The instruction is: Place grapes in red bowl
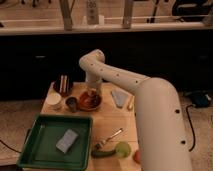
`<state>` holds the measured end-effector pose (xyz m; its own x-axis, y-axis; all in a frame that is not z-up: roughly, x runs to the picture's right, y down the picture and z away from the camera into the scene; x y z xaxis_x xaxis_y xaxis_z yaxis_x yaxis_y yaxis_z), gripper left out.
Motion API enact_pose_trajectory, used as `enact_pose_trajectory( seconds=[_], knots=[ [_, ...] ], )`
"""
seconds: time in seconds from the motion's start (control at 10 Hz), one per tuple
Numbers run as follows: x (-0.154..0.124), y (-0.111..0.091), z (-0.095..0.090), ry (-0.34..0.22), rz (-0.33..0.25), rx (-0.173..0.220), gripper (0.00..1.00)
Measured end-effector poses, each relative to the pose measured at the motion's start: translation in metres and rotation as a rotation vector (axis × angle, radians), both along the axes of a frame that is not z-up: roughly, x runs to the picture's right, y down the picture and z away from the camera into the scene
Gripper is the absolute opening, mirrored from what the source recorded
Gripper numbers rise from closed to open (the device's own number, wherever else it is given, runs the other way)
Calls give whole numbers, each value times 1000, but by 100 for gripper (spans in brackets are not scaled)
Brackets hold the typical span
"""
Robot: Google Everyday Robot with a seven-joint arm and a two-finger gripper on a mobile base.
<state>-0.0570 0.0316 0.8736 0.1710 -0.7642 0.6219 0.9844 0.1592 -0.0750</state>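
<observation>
The red bowl (91, 108) sits near the back of the worktop (113, 121), a little left of its middle. A dark lump inside it appears to be the grapes (87, 101), lying in the hollow of the bowl. The end effector (92, 93) hangs right over the bowl, pointing down into it. It is spread open, but I cannot tell whether it touches the grapes.

Just left of the bowl stands a small dark metal cup (72, 104), and left of that a white cup (53, 101). What either cup holds cannot be made out. Behind them, at the back left corner, is a brown striped thing (63, 84) that I cannot identify.

A green tray (31, 142) fills the front left of the worktop. In it a grey-blue sponge (67, 140) lies at an angle, towards the right side.

Right of the tray a fork (108, 139) lies slanted on the bare wood. Nearer the front edge are a long dark green vegetable (101, 153), a round light green fruit (122, 149) touching it, and a reddish fruit (137, 156) partly hidden by the arm. A pale blue-grey item (119, 97) lies right of the bowl.

The worktop is light wood. The white arm (150, 110) comes in from the front right and bends over it. Behind stands a dark wall under a pale ledge, and the floor is speckled grey, with a black cable (192, 131) on the right.
</observation>
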Motion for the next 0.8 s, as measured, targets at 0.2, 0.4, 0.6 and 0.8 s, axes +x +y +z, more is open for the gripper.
enact_pose_trajectory(
  seconds=[0.2, 0.4, 0.6, 0.8],
  knots=[
    [0, -2, 0, -5, 1, 0, 80],
    [1, -2, -1, -8, 0, -9, 80],
    [3, -4, -1, -18, 3, -16, 80],
    [5, -6, 0, -28, 4, -19, 80]
  ],
)
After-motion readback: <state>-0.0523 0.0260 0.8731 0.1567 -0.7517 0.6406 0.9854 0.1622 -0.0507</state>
